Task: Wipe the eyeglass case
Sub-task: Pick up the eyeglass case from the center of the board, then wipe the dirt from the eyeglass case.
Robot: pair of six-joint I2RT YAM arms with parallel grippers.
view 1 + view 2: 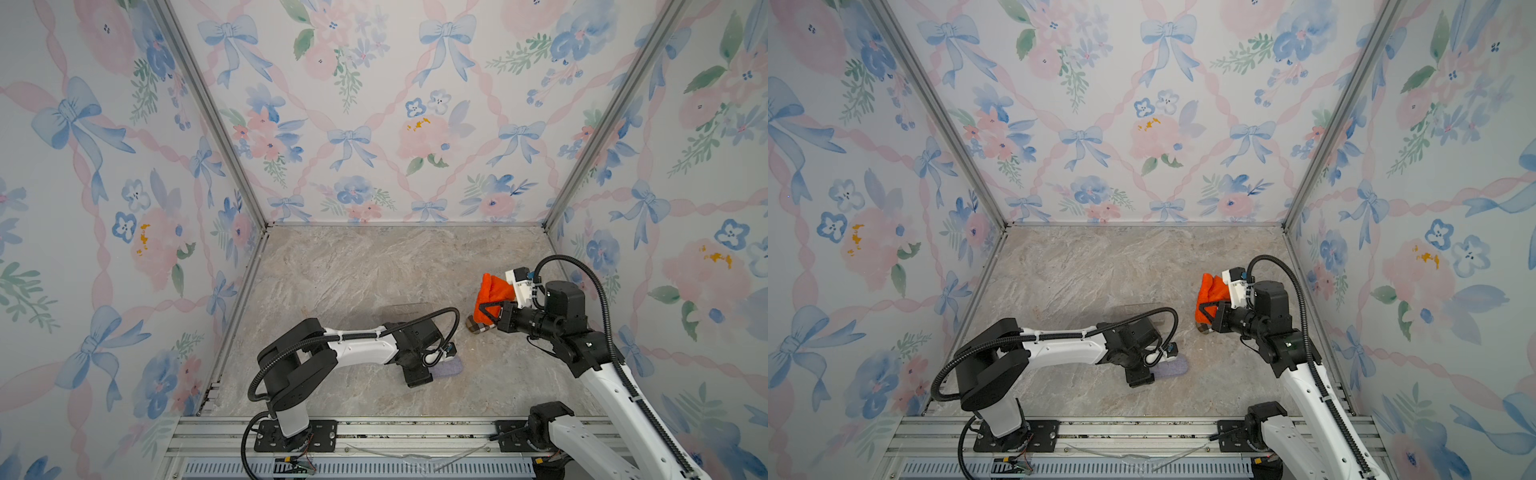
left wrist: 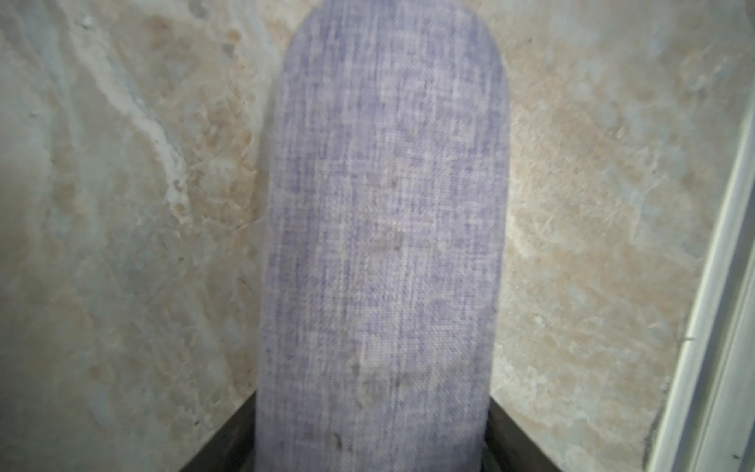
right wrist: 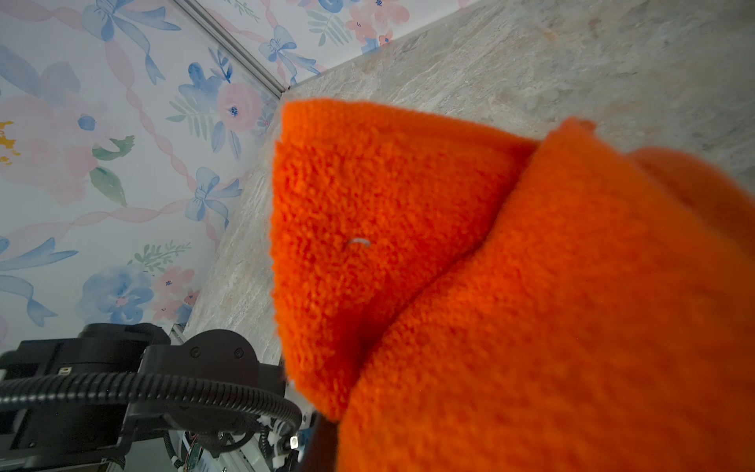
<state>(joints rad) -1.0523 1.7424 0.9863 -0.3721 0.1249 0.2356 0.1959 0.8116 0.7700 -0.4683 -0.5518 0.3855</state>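
right gripper [image 1: 483, 310] pinched tight on the orange cloth [image 1: 494, 291], bunched above the marble table [image 1: 353, 270]. left gripper [image 1: 428, 368] straddles one end of the lilac eyeglass case [image 2: 384, 204] — clamped or merely flanking, i cannot tell — case flat on the table, near its front, well apart from the cloth.

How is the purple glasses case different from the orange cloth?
The eyeglass case is pale purple with a flat woven look; the orange cloth is bright and fluffy. The eyeglass case lies flat on the table, while the orange cloth is bunched up and held in the right pincer. Both look like fabric.
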